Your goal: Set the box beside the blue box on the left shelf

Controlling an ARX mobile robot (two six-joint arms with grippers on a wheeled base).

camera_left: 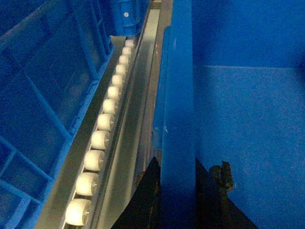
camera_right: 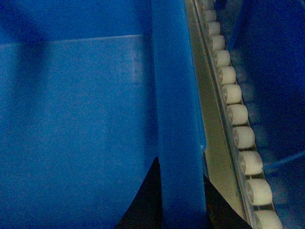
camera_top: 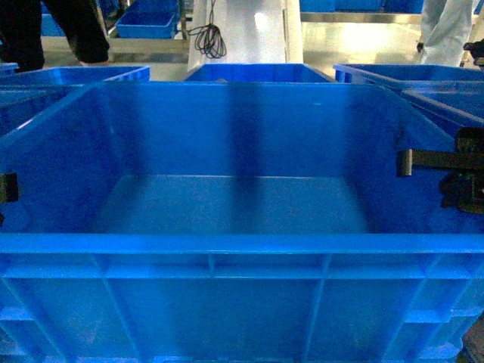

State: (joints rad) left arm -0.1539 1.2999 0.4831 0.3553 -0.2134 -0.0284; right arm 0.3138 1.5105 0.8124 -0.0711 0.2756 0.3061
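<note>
The left tool (camera_left: 177, 200) was clamped on the left rim of the box (camera_top: 242, 204), one dark finger (camera_left: 145, 198) outside the wall and the other inside, with the thick blue rim running up between them. The right tool (camera_right: 180, 202) gripped the opposite rim the same way, a dark finger (camera_right: 145, 200) on the inner side of the wall and its partner on the outer side. In the head view the right tool's black clamp bar reached over the box's right edge, and a small dark part of the left tool showed at the box's left edge.

The box filled most of the head view, open top upward, its smooth floor bare and its ribbed front wall nearest the camera. It sat over the left shelf (camera_left: 102, 124), whose grey tracks of white rollers ran just beside each side wall of the box. Beyond the left track stood another blue box (camera_left: 43, 86), close alongside. More blue crates (camera_top: 257, 72) stood behind the box, and a pale post with a coiled cable stood farther back.
</note>
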